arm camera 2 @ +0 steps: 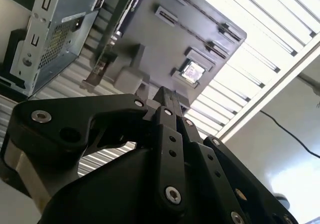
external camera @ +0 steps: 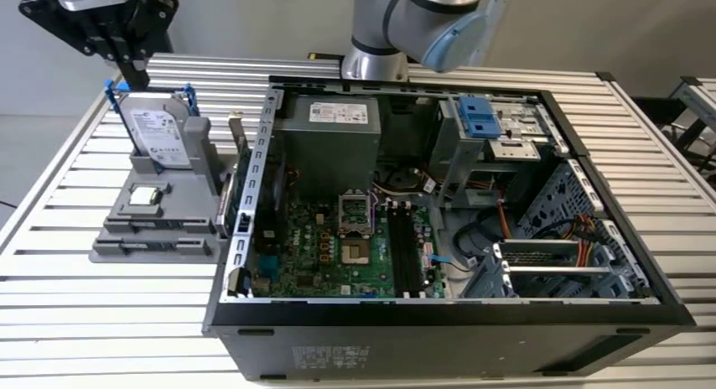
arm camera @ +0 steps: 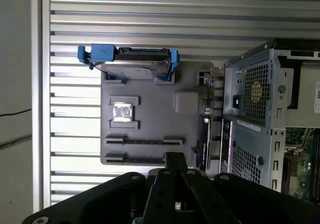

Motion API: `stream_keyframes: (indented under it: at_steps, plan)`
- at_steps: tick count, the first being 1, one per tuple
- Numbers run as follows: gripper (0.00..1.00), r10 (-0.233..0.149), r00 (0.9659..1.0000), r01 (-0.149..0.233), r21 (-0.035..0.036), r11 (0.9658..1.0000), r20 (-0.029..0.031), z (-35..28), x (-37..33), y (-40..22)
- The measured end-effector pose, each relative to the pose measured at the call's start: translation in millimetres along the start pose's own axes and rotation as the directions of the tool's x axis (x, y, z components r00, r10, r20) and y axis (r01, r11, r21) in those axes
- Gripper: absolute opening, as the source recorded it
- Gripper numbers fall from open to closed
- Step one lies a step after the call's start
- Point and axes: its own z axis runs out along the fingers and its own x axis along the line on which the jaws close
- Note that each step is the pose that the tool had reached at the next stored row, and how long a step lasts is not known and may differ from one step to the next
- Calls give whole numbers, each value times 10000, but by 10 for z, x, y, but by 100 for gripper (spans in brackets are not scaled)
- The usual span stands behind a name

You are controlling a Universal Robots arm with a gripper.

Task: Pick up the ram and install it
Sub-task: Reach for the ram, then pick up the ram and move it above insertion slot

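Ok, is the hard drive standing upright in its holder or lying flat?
Upright. In the exterior view the hard drive stands on edge in the gray holder, blue tabs at the top.

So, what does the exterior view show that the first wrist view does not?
The exterior view adds, inside the open black computer case, the square silver processor socket and the blue drive bracket, plus the silver and blue robot arm. The first wrist view adds the case's perforated silver rear panel. Both share the grey fixture, the silver hard drive with blue tabs, the square silver processor chip, the white slatted table and the black gripper, its jaws together.
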Motion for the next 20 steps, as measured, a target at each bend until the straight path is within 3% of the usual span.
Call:
stream_keyframes:
  at_steps: [10, 17, 20]
  plan:
    - [0, -1, 10000, 1, 0, 10000, 0, -5, 268, 3]
    - [0, -1, 10000, 1, 0, 10000, -1, -5, 300, 4]
    - [0, 28, 10000, -28, 0, 10000, 1, -6, 301, -37]
